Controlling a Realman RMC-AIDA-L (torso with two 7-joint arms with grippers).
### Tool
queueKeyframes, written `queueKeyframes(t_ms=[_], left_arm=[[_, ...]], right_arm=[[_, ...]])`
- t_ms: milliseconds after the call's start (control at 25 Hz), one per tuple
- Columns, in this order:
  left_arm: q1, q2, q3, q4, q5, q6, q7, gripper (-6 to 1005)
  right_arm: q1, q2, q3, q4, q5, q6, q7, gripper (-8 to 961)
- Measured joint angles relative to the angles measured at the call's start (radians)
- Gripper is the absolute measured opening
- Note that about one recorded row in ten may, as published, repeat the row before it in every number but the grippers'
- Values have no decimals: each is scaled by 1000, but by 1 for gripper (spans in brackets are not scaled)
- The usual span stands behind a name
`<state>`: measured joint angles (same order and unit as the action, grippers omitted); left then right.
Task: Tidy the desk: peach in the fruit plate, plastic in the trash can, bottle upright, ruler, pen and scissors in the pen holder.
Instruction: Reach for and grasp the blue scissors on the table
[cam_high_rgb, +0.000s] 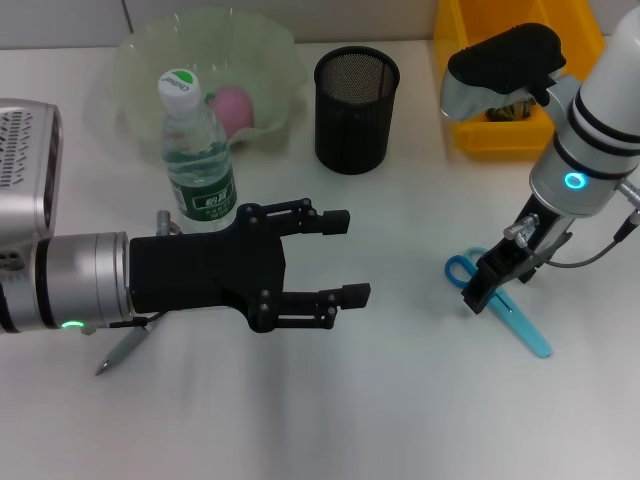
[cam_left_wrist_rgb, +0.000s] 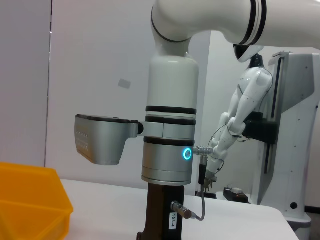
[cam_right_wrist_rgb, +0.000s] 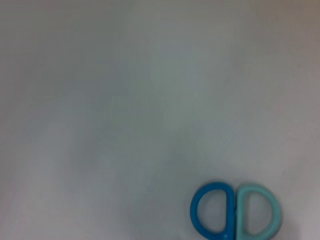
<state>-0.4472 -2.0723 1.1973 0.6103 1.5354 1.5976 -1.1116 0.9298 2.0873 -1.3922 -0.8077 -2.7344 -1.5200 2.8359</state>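
Scissors step in hand, by our reading. The right tool (cam_high_rgb: 487, 287) stands low over the blue-handled plastic scissors (cam_high_rgb: 500, 297), which lie flat on the white desk (cam_high_rgb: 400, 400) well to the right of the black mesh pen holder (cam_high_rgb: 356, 95); the right wrist view shows the two handle loops (cam_right_wrist_rgb: 234, 210) on bare desk. This tool is spread, not pinching. The left tool (cam_high_rgb: 345, 257) hangs spread and empty mid-desk, just in front of the clear plastic water bottle with green label (cam_high_rgb: 196, 150), already upright. The pink peach (cam_high_rgb: 233, 108) sits in the pale green translucent fruit plate (cam_high_rgb: 270, 50). A grey pen (cam_high_rgb: 125, 350) lies half hidden under the left arm. The yellow plastic bin (cam_high_rgb: 490, 130) stands far right. Next, we judge: close on the scissors near the handles, lift clear, carry to the holder, and drop them in blades down.
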Motion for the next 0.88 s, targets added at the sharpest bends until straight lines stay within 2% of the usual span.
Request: queueKeyframes(t_ms=[880], left_arm=[[-7, 0, -1, -25, 0, -16, 25, 787]], right_arm=[[-8, 2, -24, 9, 6, 33, 2, 778]])
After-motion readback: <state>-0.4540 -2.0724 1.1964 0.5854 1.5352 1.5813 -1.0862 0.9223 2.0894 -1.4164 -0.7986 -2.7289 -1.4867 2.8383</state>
